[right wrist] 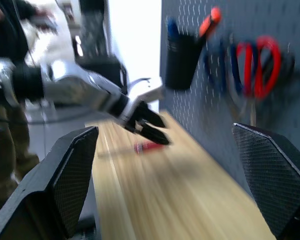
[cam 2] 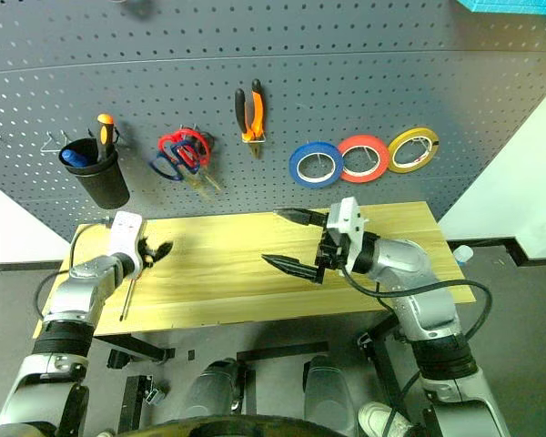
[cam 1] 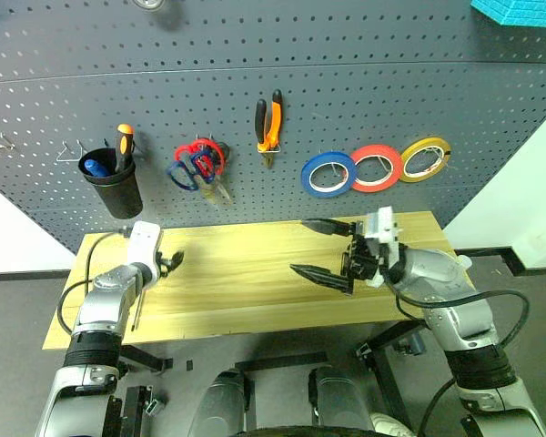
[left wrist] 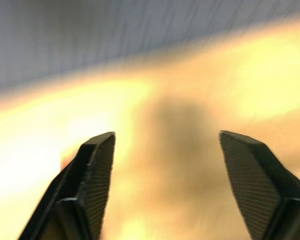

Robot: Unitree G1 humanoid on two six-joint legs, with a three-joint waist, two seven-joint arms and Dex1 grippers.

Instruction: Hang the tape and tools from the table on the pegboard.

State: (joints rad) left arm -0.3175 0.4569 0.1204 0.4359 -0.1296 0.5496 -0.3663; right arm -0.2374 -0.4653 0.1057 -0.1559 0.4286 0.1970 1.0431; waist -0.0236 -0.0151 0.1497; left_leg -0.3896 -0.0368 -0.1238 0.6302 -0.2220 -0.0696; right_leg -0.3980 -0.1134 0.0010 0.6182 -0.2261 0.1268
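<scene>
The pegboard already carries most of the things. The pliers hang at 12 o'clock of the head view, with handles up over a hook so that their weight keeps them there. The blue scissors share a hook with red scissors at about 11 o'clock. The tape hangs by its hole at 3 o'clock of the pliers' tip, with a red roll and a yellow roll in a row at its 3 o'clock side. Only the screwdriver lies on the table, near the table's 9 o'clock end, so I judge that it is the last thing to hang. The left claw is released, its fingers standing well apart. It points down toward the wood just beside the screwdriver, probably because it prepares to close on the handle. It does not touch the tool. The right claw is also released and wide, grasping nothing. It hangs above the table's middle at about 4 o'clock and points across toward the left arm, I think only to wait out of the way. A black cup at 10 o'clock holds an orange-handled tool.
</scene>
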